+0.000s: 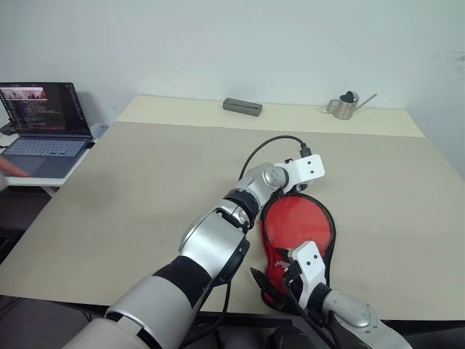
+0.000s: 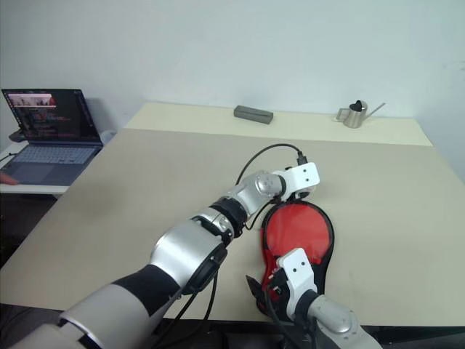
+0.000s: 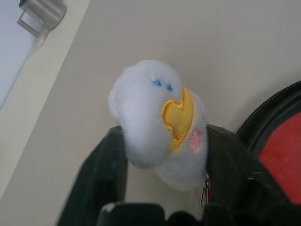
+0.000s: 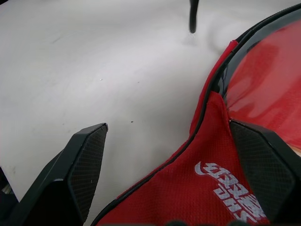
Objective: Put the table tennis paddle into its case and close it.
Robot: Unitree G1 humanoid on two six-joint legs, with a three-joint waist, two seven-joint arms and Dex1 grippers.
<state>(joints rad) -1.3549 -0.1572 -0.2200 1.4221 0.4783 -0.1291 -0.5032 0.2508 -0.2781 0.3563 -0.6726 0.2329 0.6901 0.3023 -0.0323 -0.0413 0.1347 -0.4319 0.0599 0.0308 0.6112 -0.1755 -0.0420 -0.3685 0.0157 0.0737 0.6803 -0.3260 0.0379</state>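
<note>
The case (image 1: 328, 234), red with a black zip rim, lies flat near the table's front edge, right of centre. It is partly unzipped, and the table tennis paddle's red face (image 1: 294, 222) shows inside; the handle is hidden. My left gripper (image 3: 164, 136) is at the case's far end, closed, with the fluffy white-yellow zipper charm (image 3: 155, 122) held between its fingers. At the near end my right gripper (image 4: 168, 126) is open, its fingers (image 4: 84, 165) either side of the red logo flap (image 4: 207, 188).
An open laptop (image 1: 47, 123) stands on a side table at the left, with a person's hand (image 1: 9, 171) beside it. A grey bar (image 1: 242, 107) and a small metal watering can (image 1: 347, 105) sit at the table's far edge. A black cable (image 1: 265, 145) loops above my left wrist.
</note>
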